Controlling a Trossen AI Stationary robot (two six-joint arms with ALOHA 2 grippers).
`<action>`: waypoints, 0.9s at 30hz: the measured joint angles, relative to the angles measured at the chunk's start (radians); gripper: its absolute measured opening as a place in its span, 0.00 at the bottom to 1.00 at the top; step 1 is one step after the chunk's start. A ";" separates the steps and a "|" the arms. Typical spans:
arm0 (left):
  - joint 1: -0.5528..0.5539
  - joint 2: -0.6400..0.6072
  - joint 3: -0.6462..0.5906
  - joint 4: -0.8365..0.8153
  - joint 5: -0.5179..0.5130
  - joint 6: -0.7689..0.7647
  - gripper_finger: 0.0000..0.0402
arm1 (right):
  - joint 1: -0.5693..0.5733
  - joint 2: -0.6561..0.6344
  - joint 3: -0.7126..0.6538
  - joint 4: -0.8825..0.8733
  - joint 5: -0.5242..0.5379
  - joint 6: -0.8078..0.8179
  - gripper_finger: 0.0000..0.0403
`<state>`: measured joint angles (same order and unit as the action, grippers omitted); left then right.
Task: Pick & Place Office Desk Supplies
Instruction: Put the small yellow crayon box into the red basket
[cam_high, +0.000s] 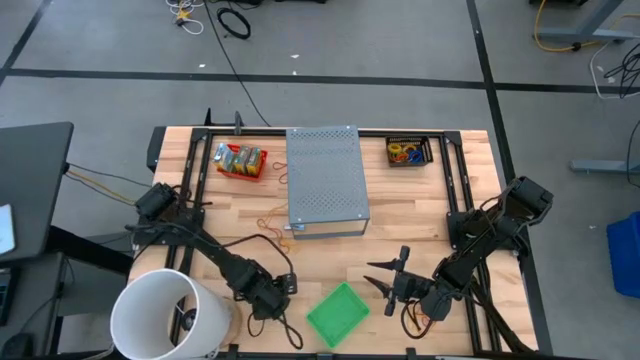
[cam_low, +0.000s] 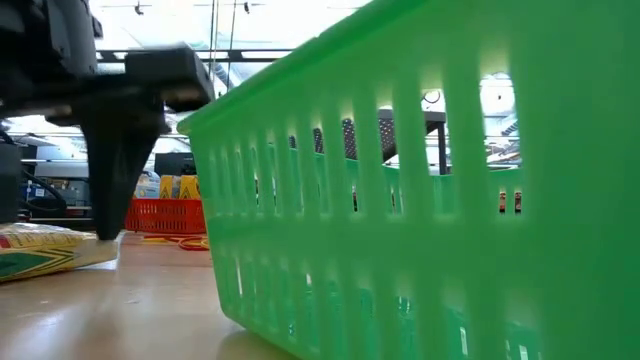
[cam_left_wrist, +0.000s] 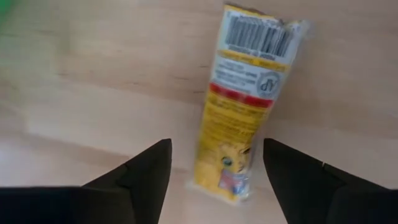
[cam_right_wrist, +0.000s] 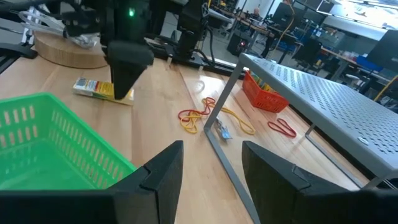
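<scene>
A yellow printed packet (cam_left_wrist: 249, 93) lies flat on the wooden table near its front edge, left of the green basket (cam_high: 338, 312). My left gripper (cam_left_wrist: 216, 146) points down over the packet's near end, open, one finger on either side and clear of it. It also shows in the high view (cam_high: 265, 298) and the right wrist view (cam_right_wrist: 124, 68). My right gripper (cam_high: 385, 278) hangs open and level to the right of the basket, with nothing between its fingers. Loose rubber bands (cam_right_wrist: 199, 115) lie on the table by the grey box's leg.
A grey perforated metal box (cam_high: 325, 180) stands at the table's middle back. A red basket of packets (cam_high: 240, 160) is at the back left, and a black tray of rubber bands (cam_high: 408, 152) at the back right. A white bucket (cam_high: 165, 315) stands at the front left corner.
</scene>
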<state>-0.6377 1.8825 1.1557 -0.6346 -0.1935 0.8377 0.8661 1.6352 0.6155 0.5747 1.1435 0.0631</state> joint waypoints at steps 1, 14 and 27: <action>0.006 0.007 0.000 0.000 0.021 0.001 0.63 | 0.000 0.000 0.000 0.000 0.000 0.000 0.43; 0.016 0.029 0.004 0.006 0.056 0.011 0.18 | 0.000 0.000 0.000 -0.002 -0.001 0.000 0.43; 0.094 -0.001 -0.002 0.274 0.173 -0.335 0.18 | 0.000 0.000 0.000 -0.003 -0.002 0.003 0.43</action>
<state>-0.5436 1.8815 1.1542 -0.3609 -0.0208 0.5026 0.8665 1.6352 0.6155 0.5720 1.1416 0.0666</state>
